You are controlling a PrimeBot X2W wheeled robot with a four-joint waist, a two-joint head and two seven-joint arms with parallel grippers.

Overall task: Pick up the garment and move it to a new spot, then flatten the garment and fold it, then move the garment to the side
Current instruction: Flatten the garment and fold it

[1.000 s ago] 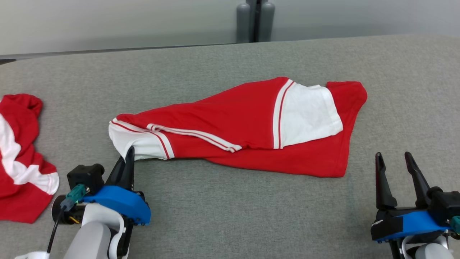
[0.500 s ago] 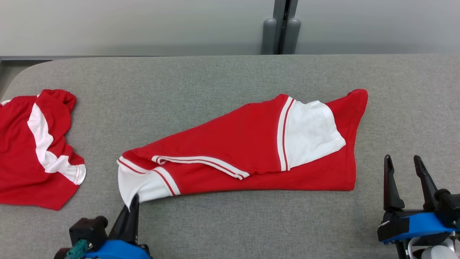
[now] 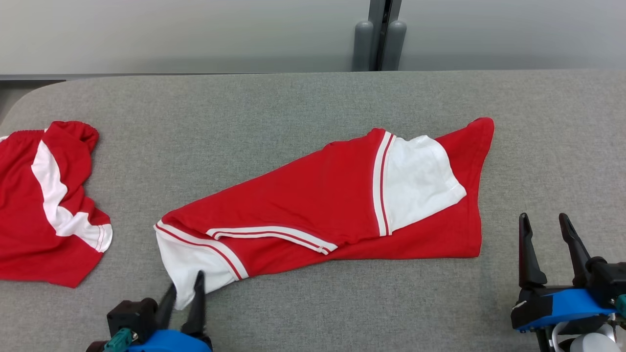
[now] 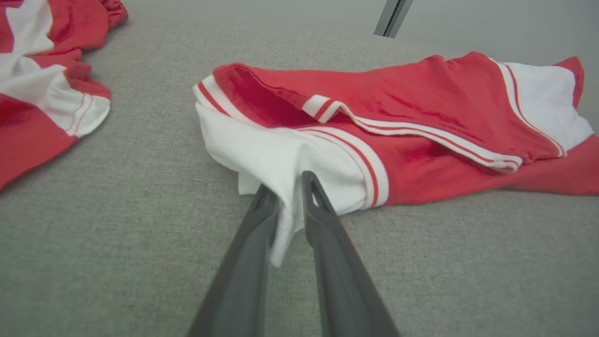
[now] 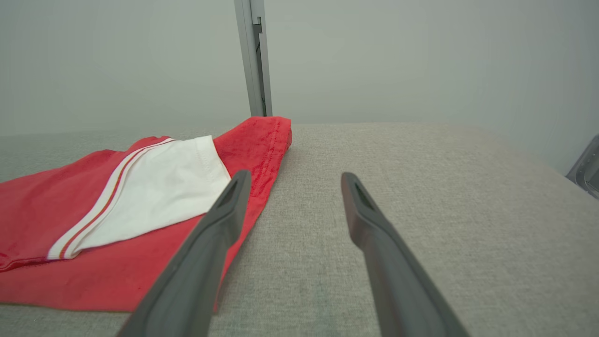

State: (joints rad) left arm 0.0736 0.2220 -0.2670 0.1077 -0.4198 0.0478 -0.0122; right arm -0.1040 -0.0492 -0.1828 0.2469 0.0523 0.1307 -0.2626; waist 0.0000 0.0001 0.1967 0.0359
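Garment (image 3: pixel 313 205) first: where does it lie?

On the grey desk (image 3: pixel 293 112), about the middle, slanting from the front left toward the back right. It is red, doubled over itself, with a white sleeve showing at each end.

And the left gripper (image 3: pixel 185 282)?

It is at the desk's front edge, at the garment's near left end. In the left wrist view its fingers (image 4: pixel 323 220) stand a little apart, and the corner of the white sleeve hangs in the gap between them.

Does it grip that corner?

The cloth touches both fingers, but the gap looks wider than the cloth is thick, so I read no firm pinch.

The right gripper (image 3: pixel 543 217)?

Spread wide and holding nothing, over bare desk near the front right corner, just beside the garment's right hem, apart from it.

Anything else on the desk?

A second garment (image 3: pixel 44 205), red and white and crumpled, at the left edge, well apart from the first.
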